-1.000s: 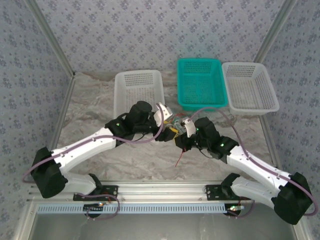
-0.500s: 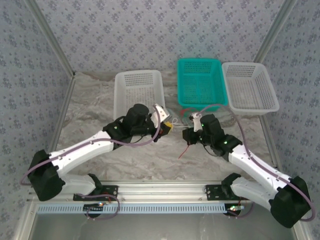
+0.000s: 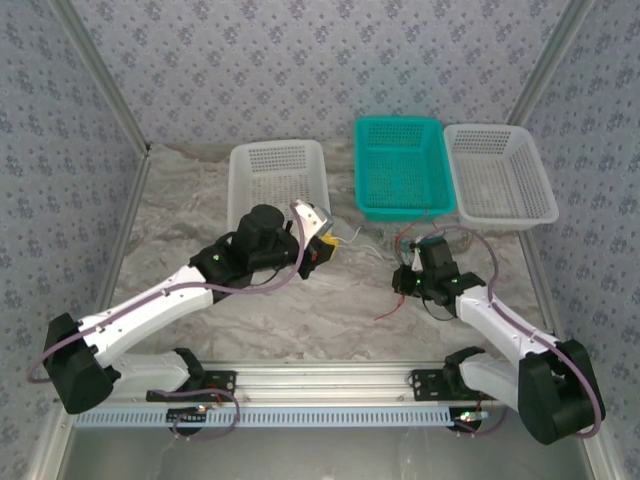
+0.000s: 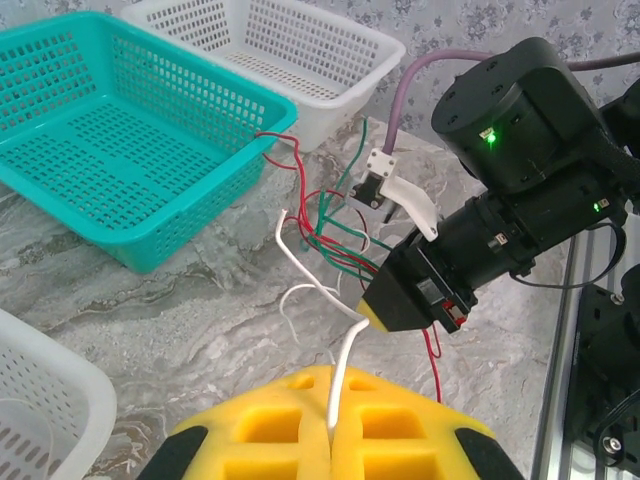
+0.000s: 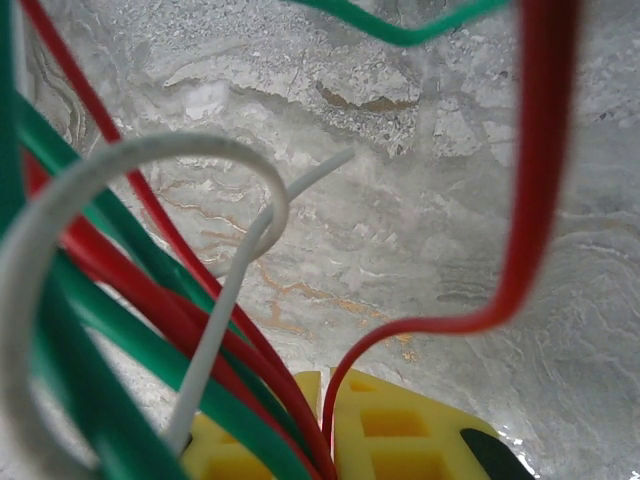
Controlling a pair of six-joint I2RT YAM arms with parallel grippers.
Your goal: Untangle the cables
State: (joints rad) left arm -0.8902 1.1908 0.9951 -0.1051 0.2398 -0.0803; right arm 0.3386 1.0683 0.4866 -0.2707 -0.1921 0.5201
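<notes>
The left claw (image 4: 332, 438) pinches the white cable (image 4: 343, 355); the right claw (image 5: 327, 425) clamps the red and green cables (image 5: 150, 310). The tangle (image 4: 335, 235) hangs at the right claw over the worktop (image 3: 280, 320), near the teal basket (image 4: 170, 225).

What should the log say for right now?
left fingers: shut on white cable | right fingers: shut on tangled cables

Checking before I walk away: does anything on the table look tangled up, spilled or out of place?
Only the cables: red, green and white strands bunch in a knot at the right gripper, a white cable stretches to the left gripper, and a red end trails loose. The baskets sit upright.
</notes>
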